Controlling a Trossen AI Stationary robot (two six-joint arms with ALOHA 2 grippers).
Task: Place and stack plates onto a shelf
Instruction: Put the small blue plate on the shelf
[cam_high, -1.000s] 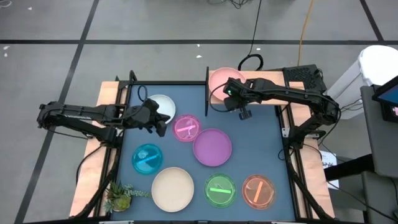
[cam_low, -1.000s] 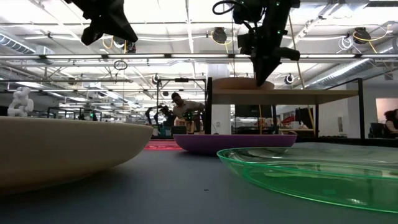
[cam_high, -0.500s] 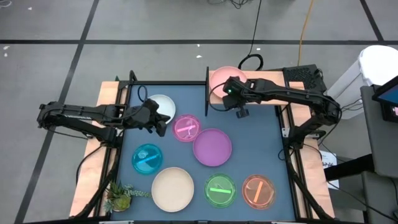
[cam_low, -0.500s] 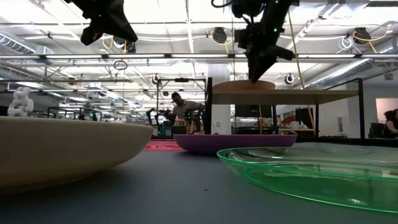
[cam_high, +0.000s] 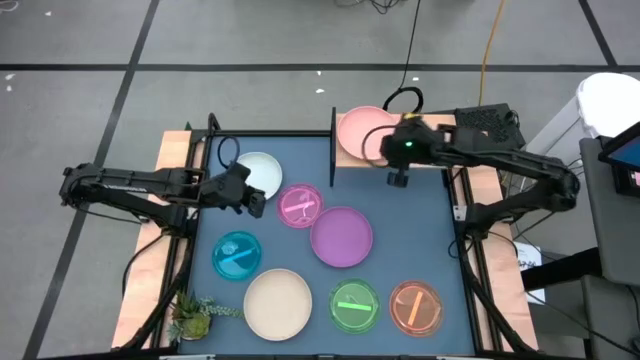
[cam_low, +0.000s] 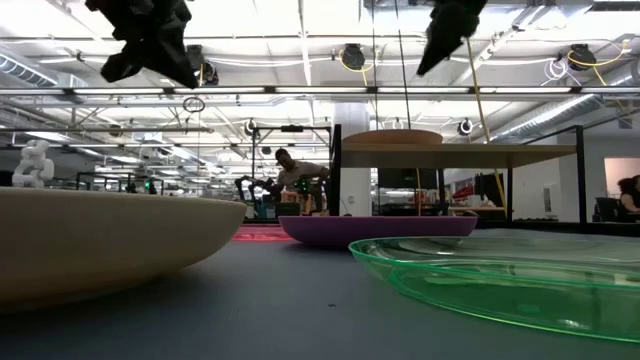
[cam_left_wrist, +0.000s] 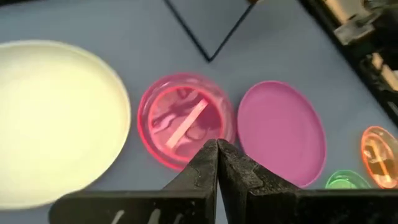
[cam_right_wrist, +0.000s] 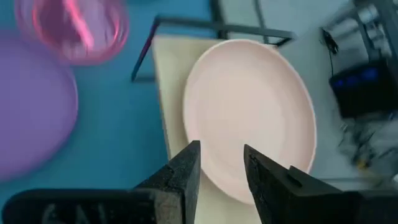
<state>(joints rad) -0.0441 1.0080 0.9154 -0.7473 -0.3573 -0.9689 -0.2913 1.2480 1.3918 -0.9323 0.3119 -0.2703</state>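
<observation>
The left pincer (cam_high: 255, 199) hovers closed and empty near the worktop's (cam_high: 420, 235) far left corner, over the near rim of the white-blue plate (cam_high: 262, 170) and just beside the translucent pink plate (cam_high: 300, 205). In its wrist view the two fingers (cam_left_wrist: 217, 163) meet tip to tip above that pink dish.

The purple plate (cam_high: 342, 236) lies at mid-worktop, and the teal plate (cam_high: 236, 255) farther left, and the cream plate (cam_high: 278, 304), green plate (cam_high: 354, 306) and orange plate (cam_high: 415, 307) line the near edge.

The salmon pink plate (cam_high: 358, 131) lies flat on the shelf (cam_high: 352, 158) at the far edge, the only plate placed there. The right pincer (cam_high: 398, 178) hangs above the shelf's near edge, parted and holding nothing.

I judge the first placement just finished. The next move calls for fetching another large plate, probably the purple or white-blue one, and stacking it squarely on the salmon one.
</observation>
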